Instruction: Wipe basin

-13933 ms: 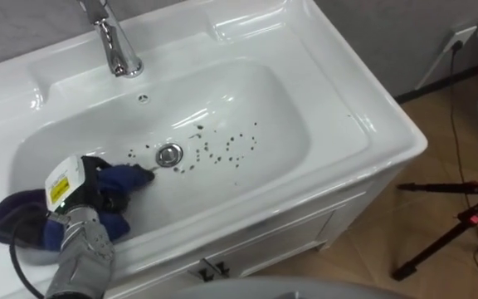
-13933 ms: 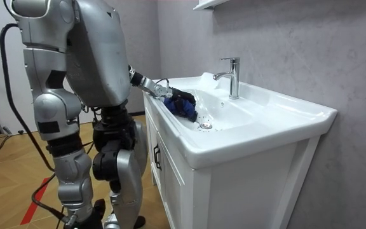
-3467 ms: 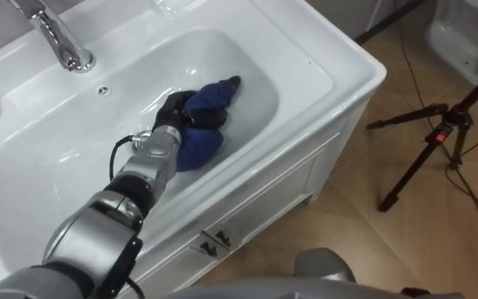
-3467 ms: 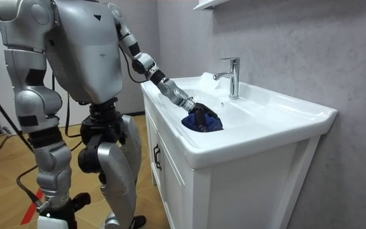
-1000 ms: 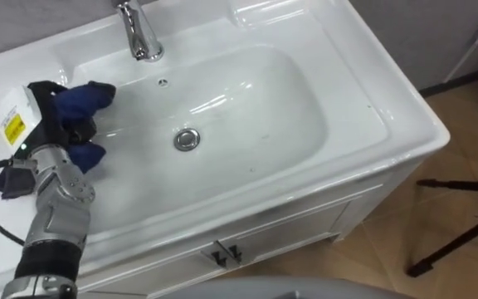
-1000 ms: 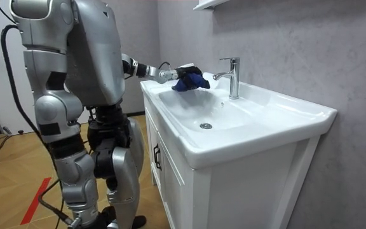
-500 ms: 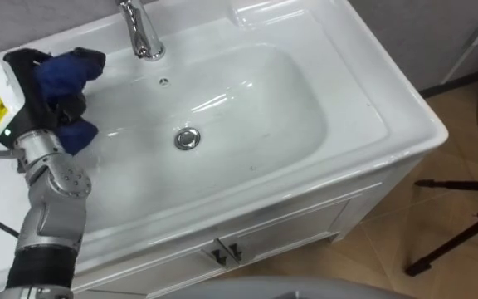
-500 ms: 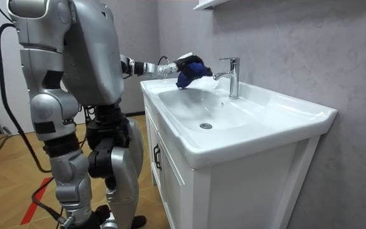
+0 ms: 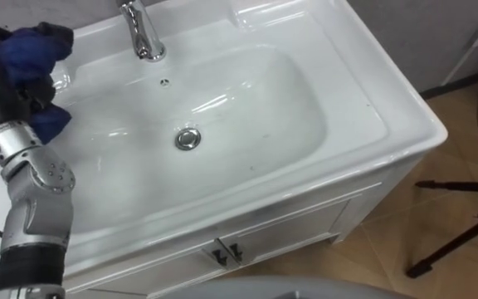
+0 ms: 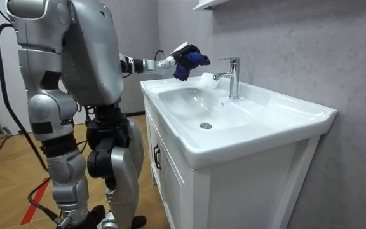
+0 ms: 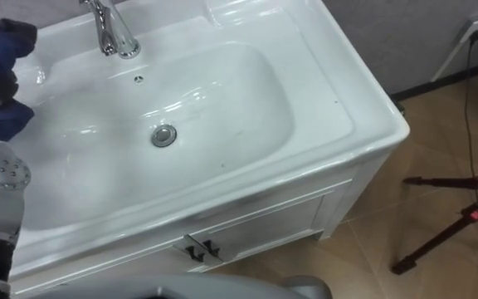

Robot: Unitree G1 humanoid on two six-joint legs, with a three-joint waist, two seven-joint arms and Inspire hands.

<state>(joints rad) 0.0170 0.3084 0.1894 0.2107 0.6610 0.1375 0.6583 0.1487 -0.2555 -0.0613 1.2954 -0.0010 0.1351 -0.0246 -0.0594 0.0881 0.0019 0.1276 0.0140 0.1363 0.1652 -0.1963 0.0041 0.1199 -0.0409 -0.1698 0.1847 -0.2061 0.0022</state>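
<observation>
Wipe-basin task, late stage. The robot stands at the near side of a white vanity cabinet (image 9: 264, 241), left arm stretched toward the far-left corner. The left hand (image 9: 8, 83) is closed around a bunched dark blue cloth (image 9: 31, 43), fingers curled into the fabric. The cloth is held in the air above the far-left rim of the basin (image 9: 305, 116), apart from the porcelain and to the left of the chrome faucet (image 9: 142, 33). In the room view the cloth hangs at about the height of the faucet's spout, touching nothing. The bowl shows almost plain white with light reflections. Only a tiny dark speck or two can be made out to the right of the drain (image 9: 187, 138) and on the near slope. Judged from this, the wiping of the bowl appears essentially finished. What may remain is a pass over the flat rim and the faucet's base, and putting the cloth down. A tripod (image 9: 463, 224) stands on the wooden floor to the right.
</observation>
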